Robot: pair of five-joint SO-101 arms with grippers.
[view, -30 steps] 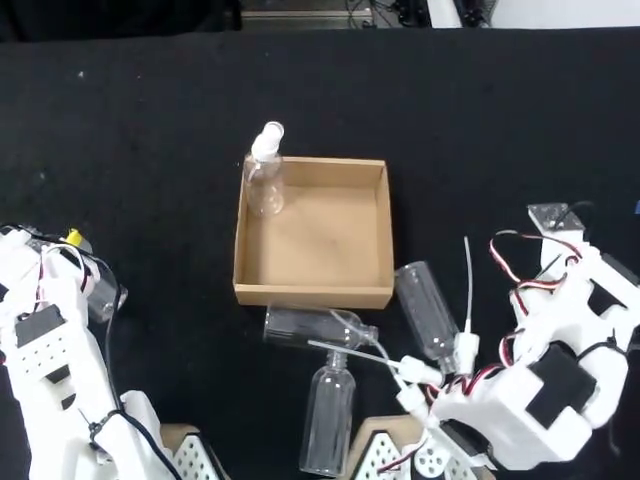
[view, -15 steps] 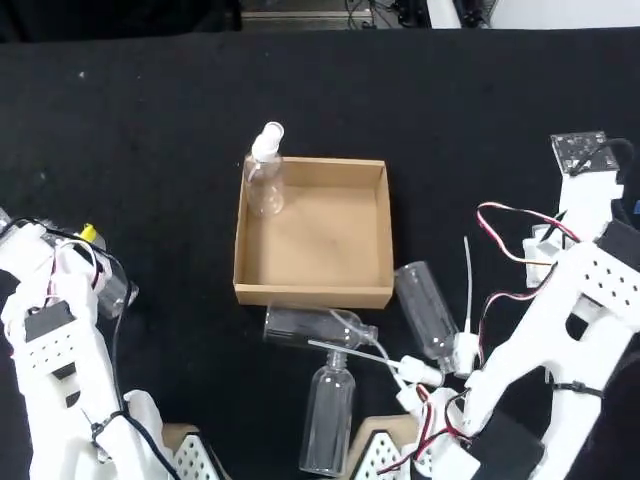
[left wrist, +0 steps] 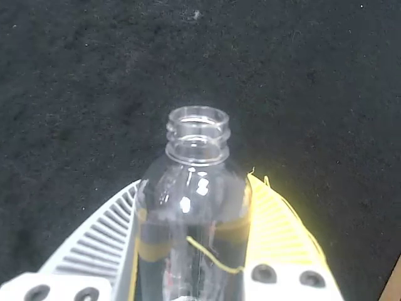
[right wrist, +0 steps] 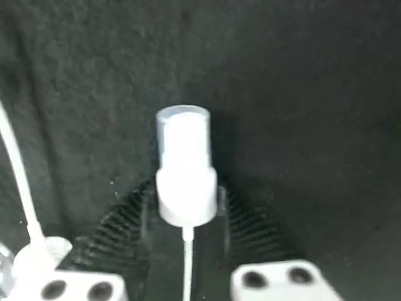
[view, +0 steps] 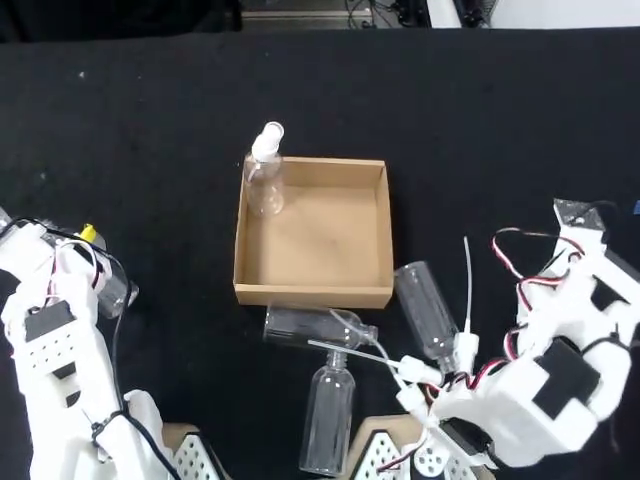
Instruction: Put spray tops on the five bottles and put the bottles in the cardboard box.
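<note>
Change: right arm [view: 545,395] has folded back down to the near right corner of the table after standing tall half a second ago; left arm [view: 55,360] has kept its place.
Left gripper [left wrist: 195,182]: closed on the open-necked bottle [left wrist: 197,207], one finger on each side of its body; in the high view it is at the left edge of the table, well apart from the box.
Cardboard box [view: 313,296]: at mid-table, open side up.
Capped bottle [view: 264,175]: in the box's far left corner, its spray top above the rim.
Crosswise bottle [view: 310,325]: lying just in front of the box, no top.
Near bottle [view: 328,415]: lying with its neck toward the crosswise bottle, no top.
Slanted bottle [view: 425,310]: lying by the box's near right corner, no top.
Loose spray tops: one [view: 466,350] just beside the slanted bottle's near end, another [view: 420,372] close by, tubes attached.
Right gripper [right wrist: 186,188]: opening by a white spray top [right wrist: 183,169], tube running back between the fingers.
</note>
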